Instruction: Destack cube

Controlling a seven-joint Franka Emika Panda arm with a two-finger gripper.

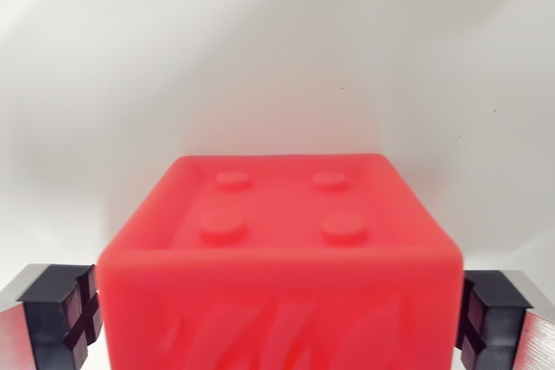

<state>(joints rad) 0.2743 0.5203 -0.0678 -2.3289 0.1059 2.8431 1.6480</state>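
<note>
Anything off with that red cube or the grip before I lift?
Nothing stands out. The red cube sits square between the claw pads, four studs on top intact, no visible cracks or tilt. A second cube beneath is hidden from the wrist view.

Only the gripper [277, 314] shows: two fingers [61, 314], one at each lower corner of the wrist view. Each has a dark, blocky pad scored with a cross-shaped groove, backed on its outer side by brushed, silvery metal.
</note>
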